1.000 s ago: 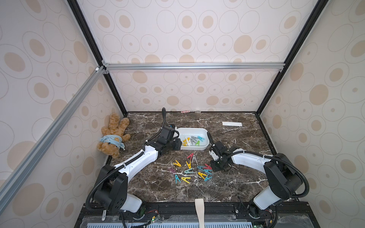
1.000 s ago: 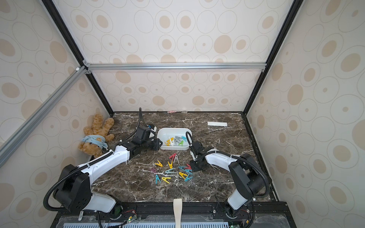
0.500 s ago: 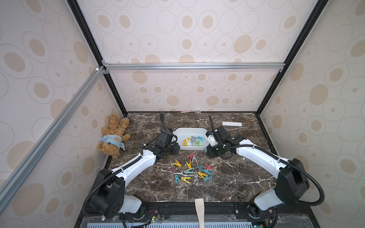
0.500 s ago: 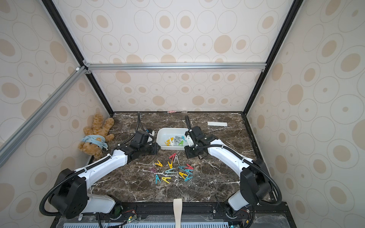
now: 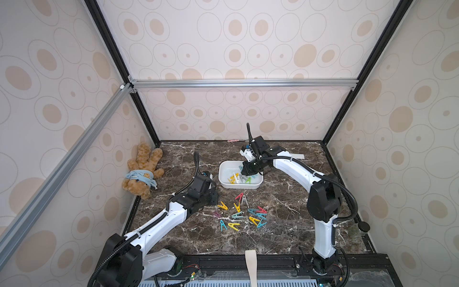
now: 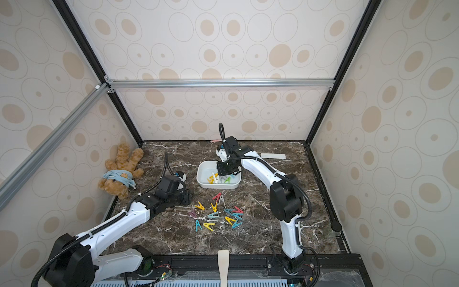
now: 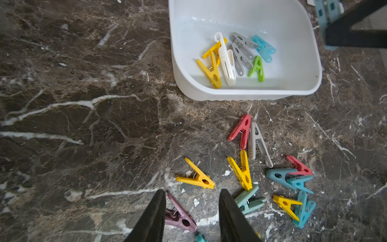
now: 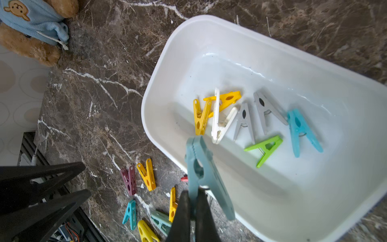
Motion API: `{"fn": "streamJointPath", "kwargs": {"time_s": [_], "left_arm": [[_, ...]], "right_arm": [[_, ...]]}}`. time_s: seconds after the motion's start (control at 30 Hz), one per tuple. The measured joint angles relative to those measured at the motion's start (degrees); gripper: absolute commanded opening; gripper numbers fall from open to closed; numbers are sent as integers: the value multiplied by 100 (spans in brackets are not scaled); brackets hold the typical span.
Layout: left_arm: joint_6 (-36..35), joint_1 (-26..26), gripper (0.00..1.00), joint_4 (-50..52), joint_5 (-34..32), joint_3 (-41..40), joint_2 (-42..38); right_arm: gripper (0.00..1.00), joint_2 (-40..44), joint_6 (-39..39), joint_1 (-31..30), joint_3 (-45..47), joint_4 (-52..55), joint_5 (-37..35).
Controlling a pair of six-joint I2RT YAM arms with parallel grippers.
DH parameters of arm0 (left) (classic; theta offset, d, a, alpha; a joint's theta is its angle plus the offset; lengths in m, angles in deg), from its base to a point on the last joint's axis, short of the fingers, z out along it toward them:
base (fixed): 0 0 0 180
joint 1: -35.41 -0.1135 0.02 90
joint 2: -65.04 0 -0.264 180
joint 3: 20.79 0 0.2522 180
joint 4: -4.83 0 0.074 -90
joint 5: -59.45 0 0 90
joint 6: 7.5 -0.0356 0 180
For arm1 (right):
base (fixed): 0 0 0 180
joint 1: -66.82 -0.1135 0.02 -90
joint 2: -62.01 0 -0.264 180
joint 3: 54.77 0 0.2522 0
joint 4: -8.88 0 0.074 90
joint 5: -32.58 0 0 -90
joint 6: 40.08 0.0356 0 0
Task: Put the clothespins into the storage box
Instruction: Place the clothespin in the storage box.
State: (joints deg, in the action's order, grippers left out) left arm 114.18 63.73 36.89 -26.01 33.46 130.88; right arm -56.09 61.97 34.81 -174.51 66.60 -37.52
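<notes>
Right gripper (image 8: pixel 193 199), jaws pinched tight on a teal clothespin (image 8: pixel 204 174), hangs above the near edge of the white storage box (image 8: pixel 161 117), apparently poised to drop it beside the seven clothespins (image 8: pixel 247 121) already inside. Left gripper (image 7: pixel 192 191), jaws apart and empty, hovers low over the loose clothespins (image 7: pixel 243 169) on the marble table (image 7: pixel 83 125), straddling a purple clothespin (image 7: pixel 181 219), likely its next pick.

You have one box (image 8: pixel 209 37). Count seven pegs (image 7: pixel 211 67) inside it: two yellow, two grey, one white, one green, one blue. One teal peg (image 8: pixel 201 167) is held above it. The table (image 7: pixel 83 125) carries roughly thirteen more, some overlapping. One bear (image 5: pixel 141 174), one strip (image 6: pixel 273 156).
</notes>
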Motion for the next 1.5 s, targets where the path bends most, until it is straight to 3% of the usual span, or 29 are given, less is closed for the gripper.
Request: {"fn": "streamJointPath", "kwargs": {"time_s": [0.47, 0.8, 1.03, 1.27, 1.5], "left_arm": [[417, 0, 43, 457, -127, -597, -914], [603, 0, 47, 619, 35, -745, -1051], [603, 0, 46, 688, 181, -739, -927], [575, 2, 43, 831, 439, -448, -520], [520, 422, 42, 1008, 542, -391, -109]], "right_arm": [[5, -1899, 50, 22, -1567, 157, 605], [23, -2083, 61, 33, -1816, 236, 645], [24, -2074, 35, 57, -1816, 328, 640], [24, -1408, 4, 55, -1399, 332, 619], [25, 678, 101, -98, 833, -461, 568]]}}
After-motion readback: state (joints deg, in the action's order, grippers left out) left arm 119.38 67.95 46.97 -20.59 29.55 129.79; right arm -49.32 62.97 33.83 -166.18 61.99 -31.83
